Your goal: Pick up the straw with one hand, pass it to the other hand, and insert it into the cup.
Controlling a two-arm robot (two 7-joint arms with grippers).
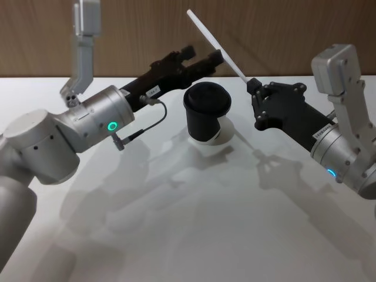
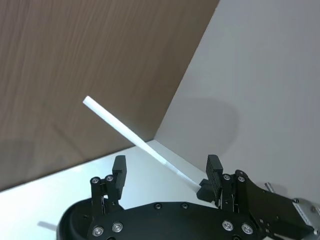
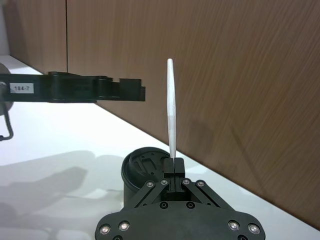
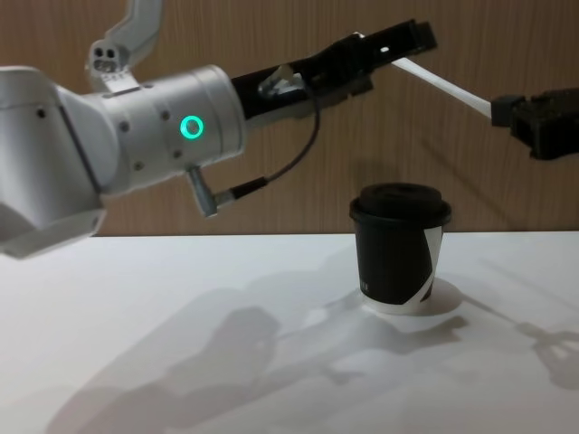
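My right gripper (image 1: 252, 86) is shut on the lower end of the white straw (image 1: 216, 44), which slants up and away toward the wooden wall. The straw (image 3: 171, 110) rises straight from the right gripper's closed fingertips (image 3: 174, 169). My left gripper (image 1: 205, 59), on the silver wrist with the green ring, is open at the straw's middle. In the left wrist view the straw (image 2: 130, 134) runs ahead of its spread fingers (image 2: 119, 172) without touching them. The black lidded cup (image 1: 207, 111) stands upright on the table below both grippers, also seen in the chest view (image 4: 398, 253).
The white table (image 1: 188, 223) spreads out in front of the cup. A brown wooden wall (image 1: 282, 29) runs close behind the cup and both grippers. The left arm's thin dark cable (image 1: 150, 126) hangs in a loop below its wrist.
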